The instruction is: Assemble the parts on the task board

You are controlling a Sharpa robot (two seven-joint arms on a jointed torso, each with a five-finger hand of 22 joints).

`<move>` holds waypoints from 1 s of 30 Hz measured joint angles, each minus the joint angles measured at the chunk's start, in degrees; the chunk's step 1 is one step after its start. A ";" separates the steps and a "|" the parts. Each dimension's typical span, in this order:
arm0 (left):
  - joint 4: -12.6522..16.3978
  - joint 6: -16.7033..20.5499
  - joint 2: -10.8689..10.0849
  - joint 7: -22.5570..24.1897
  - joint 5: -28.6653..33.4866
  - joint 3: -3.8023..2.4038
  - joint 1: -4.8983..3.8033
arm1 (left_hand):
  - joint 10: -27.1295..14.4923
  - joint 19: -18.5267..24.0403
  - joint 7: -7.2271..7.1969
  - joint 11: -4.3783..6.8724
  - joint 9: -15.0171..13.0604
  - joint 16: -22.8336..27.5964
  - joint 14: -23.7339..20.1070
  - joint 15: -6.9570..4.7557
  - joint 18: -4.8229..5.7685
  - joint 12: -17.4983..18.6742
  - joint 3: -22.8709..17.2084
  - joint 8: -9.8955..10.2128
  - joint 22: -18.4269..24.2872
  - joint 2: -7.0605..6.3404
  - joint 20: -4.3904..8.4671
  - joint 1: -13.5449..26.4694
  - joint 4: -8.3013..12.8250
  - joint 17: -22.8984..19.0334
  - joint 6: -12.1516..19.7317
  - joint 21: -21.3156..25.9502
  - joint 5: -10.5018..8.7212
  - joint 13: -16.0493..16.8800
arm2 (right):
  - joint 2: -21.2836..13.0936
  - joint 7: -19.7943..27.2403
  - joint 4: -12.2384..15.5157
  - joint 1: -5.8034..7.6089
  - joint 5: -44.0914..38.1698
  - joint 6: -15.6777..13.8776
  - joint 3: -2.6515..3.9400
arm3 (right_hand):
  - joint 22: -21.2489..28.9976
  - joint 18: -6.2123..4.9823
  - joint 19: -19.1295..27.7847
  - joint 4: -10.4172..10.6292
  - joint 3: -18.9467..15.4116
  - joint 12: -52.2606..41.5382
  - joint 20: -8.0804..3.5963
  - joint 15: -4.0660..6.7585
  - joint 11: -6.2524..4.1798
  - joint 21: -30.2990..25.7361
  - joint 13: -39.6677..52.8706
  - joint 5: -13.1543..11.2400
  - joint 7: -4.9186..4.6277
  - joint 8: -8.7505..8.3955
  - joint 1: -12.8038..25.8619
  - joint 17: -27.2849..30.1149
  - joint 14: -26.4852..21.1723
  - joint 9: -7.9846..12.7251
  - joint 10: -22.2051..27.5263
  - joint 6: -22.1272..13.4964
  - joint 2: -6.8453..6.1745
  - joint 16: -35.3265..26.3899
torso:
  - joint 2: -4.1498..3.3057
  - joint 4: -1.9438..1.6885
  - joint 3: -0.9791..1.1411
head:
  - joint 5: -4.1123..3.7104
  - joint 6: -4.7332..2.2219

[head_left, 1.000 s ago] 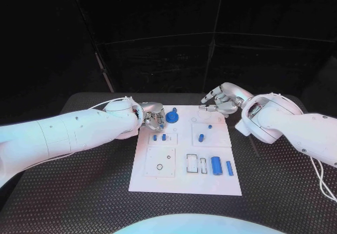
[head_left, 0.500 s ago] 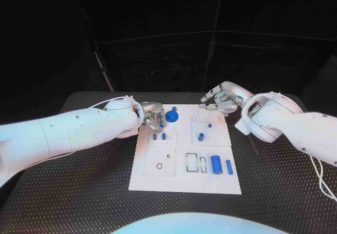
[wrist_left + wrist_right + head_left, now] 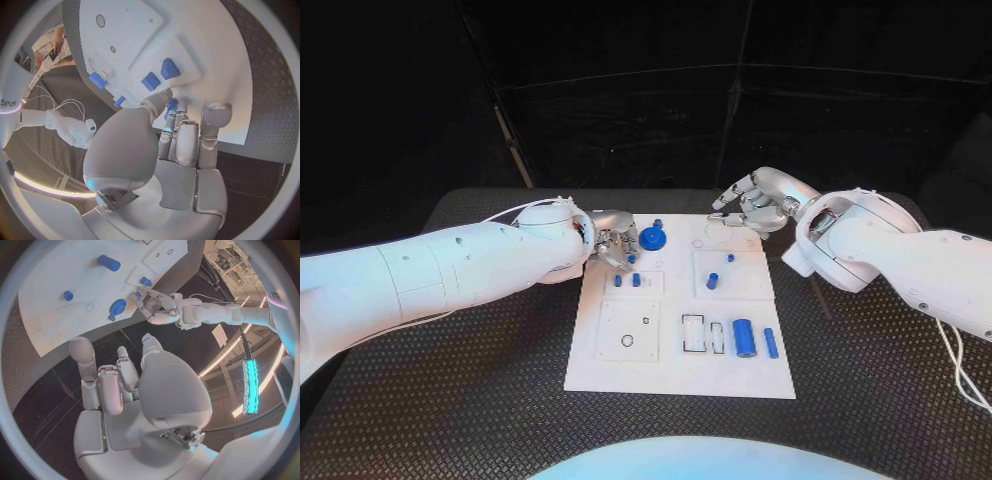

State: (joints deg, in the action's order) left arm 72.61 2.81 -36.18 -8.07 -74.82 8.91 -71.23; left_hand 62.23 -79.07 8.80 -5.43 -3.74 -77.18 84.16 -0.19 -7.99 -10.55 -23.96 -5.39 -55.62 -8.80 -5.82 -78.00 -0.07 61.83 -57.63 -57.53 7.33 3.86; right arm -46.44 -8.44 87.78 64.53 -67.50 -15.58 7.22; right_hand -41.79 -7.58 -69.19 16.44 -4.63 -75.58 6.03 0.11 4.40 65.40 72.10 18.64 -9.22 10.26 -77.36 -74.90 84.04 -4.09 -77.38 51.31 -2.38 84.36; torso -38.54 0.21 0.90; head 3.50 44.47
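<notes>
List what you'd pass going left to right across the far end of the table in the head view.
Left hand → blue round part on the task board → right hand.

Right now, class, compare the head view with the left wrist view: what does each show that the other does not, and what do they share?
Head view, not the wrist: the round blue part beside the left hand, and the task board in its whole outline. Left wrist view, not the head: the left hand's palm side. Both: the board, two small blue pegs side by side, and a small blue piece at the left hand's fingertips; I cannot tell whether it is gripped.
</notes>
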 measured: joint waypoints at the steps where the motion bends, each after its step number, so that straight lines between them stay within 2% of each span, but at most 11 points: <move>1: -0.01 0.01 0.00 0.00 0.01 0.00 0.00 | 0.00 0.00 0.00 0.00 0.00 0.00 0.00 0.00 0.00 0.00 0.00 0.00 0.00 0.00 0.00 0.00 0.00 -0.04 0.00 0.00 0.00 0.00 | 0.00 0.00 0.00 0.00 0.00 0.00 0.00 | 0.00 0.00 0.00 0.00 0.00 0.00 0.00 0.00 0.00 0.00 0.00 0.00 0.00 0.00 0.00 0.00 0.00 0.00 0.00 0.00 0.00 0.00 | 0.00 0.00 0.00 | -0.01 0.00; 7: -0.15 0.05 0.00 0.00 0.02 0.00 0.01 | -0.42 0.19 0.13 0.01 0.00 0.24 -0.20 0.20 0.00 0.00 0.40 0.74 0.14 0.00 -0.19 0.00 0.07 -0.34 1.16 0.38 0.00 0.00 | -0.02 0.00 -0.12 0.00 0.00 0.00 0.00 | 0.44 0.01 0.21 0.12 -0.17 0.00 -0.21 0.00 -0.21 -0.40 -0.27 0.00 0.00 0.00 0.00 -0.03 0.00 0.00 0.21 0.00 0.00 -0.22 | 0.01 0.00 0.01 | -0.05 0.01; 12: -0.15 0.12 -0.15 0.00 0.04 0.00 0.03 | -0.85 0.19 0.03 -0.02 0.06 0.24 -0.21 0.20 0.00 0.00 0.58 1.34 0.39 0.00 -0.19 0.00 0.25 -0.62 2.11 0.51 0.00 0.00 | -0.06 0.01 -0.52 0.00 0.00 -0.04 0.00 | 2.32 -0.13 1.09 0.01 -1.06 6.47 -0.36 0.00 -0.23 -1.61 -7.58 0.00 -0.03 0.00 -0.37 -0.04 0.00 0.08 5.95 -0.62 0.37 -1.06 | 0.02 -0.03 0.00 | -0.08 -0.08; 13: -0.14 0.15 -0.20 0.00 0.04 0.00 0.03 | -1.25 0.19 0.21 0.02 0.06 0.24 -0.21 0.20 0.00 0.00 0.64 1.34 0.52 0.00 -0.19 0.00 0.31 -0.73 2.46 0.88 0.00 0.00 | -0.06 0.01 -0.59 0.00 0.00 -0.04 0.00 | 3.24 -0.93 1.57 0.15 -1.28 8.50 -0.30 0.00 -0.18 -2.21 -9.88 0.00 -0.02 0.00 -0.63 -0.04 0.00 0.08 7.48 -0.62 0.63 -1.40 | 0.02 -0.03 0.00 | -0.09 -0.11; 18: -0.08 0.49 -0.86 -0.03 0.05 0.00 0.03 | -1.75 0.56 0.30 -0.10 0.06 0.50 -0.21 0.20 0.00 0.31 0.95 1.34 1.07 0.00 -0.15 0.00 0.32 -1.15 2.96 1.34 0.00 0.00 | -0.08 0.02 -0.95 0.00 0.00 -0.08 0.00 | 6.12 -0.90 2.57 0.01 -2.09 16.58 -0.31 0.00 -0.18 -4.18 -19.05 0.00 -0.03 0.10 -1.22 -0.04 0.00 0.08 13.19 -1.01 1.22 -2.57 | 0.05 -0.05 0.00 | -0.09 -0.24; 21: -0.06 0.76 -1.41 -0.03 0.06 -0.02 0.03 | -1.94 0.74 0.30 -0.30 0.06 0.50 -0.21 0.20 0.00 0.35 0.95 1.34 1.34 0.00 -0.32 0.00 0.32 -1.36 2.96 1.76 0.00 0.00 | -0.11 0.01 -1.22 0.00 -0.12 -0.03 0.00 | 8.25 -0.98 3.49 0.00 -2.23 23.73 -0.42 0.00 -0.29 -5.70 -26.44 0.00 0.13 0.44 -2.16 1.05 0.00 0.08 17.42 -1.18 2.14 -3.87 | 0.05 -0.05 0.00 | -0.09 -0.34; 22: -0.05 0.88 -1.64 -0.03 0.07 -0.02 0.03 | -1.96 0.74 0.30 -0.28 0.06 0.50 -0.21 0.20 0.00 0.35 0.95 1.34 1.42 0.00 -0.32 0.00 0.32 -1.36 2.96 1.76 0.00 0.00 | -0.12 -0.02 -1.36 0.00 -0.35 0.02 0.00 | 9.41 -1.80 4.00 0.00 -2.23 27.25 -0.48 0.00 -0.36 -6.51 -29.22 0.00 0.15 1.01 -3.28 2.39 0.00 0.02 19.19 -0.98 2.29 -4.87 | 0.06 -0.05 -0.01 | -0.15 -0.40; 27: 0.37 1.56 -2.72 0.04 0.31 -0.05 -0.01 | -2.15 0.74 0.30 -0.09 0.05 0.50 -0.21 0.20 -0.01 0.35 0.95 1.34 1.41 0.00 -0.32 0.00 0.32 -1.28 2.96 1.76 0.00 0.00 | -0.14 -0.19 -2.05 -0.01 -2.26 0.55 0.00 | 10.01 -1.80 3.73 0.08 -2.31 43.06 -0.30 0.00 -0.08 -7.13 -42.42 -0.51 -0.08 1.50 -7.72 3.82 0.00 0.01 20.77 1.56 2.42 -6.02 | 0.08 -0.05 -0.01 | -0.21 -0.61; 30: 1.09 2.21 -3.85 0.22 0.96 -0.09 -0.10 | -2.15 0.74 0.30 -0.10 0.03 0.50 -0.21 0.20 -0.01 0.35 0.95 1.34 1.25 0.00 -0.32 0.00 0.32 -1.03 2.96 1.76 0.00 0.00 | -0.18 -0.27 -2.41 -0.29 -3.98 1.05 0.00 | 8.62 -1.80 2.77 -0.62 -1.61 49.23 0.07 0.00 0.42 -6.33 -48.03 -2.37 -0.50 1.11 -10.61 3.30 0.00 0.16 21.28 1.97 2.33 -6.02 | 0.09 -0.05 -0.04 | -0.26 -0.75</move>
State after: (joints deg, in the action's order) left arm 73.70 5.02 -40.03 -7.85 -73.85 8.82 -71.33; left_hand 60.08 -78.33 9.10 -5.53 -3.72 -76.68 83.96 0.01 -8.00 -10.20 -23.01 -4.05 -54.37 -8.80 -6.15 -78.01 0.24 60.79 -54.66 -55.77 7.32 3.86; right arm -46.62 -8.71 85.37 64.24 -71.48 -14.53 7.22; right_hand -33.17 -9.38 -66.42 15.81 -6.24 -26.35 6.10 0.11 4.82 59.07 24.07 16.26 -9.71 11.36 -87.96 -71.60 84.04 -3.94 -56.09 53.28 -0.05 78.35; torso -38.45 0.16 0.86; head 3.24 43.71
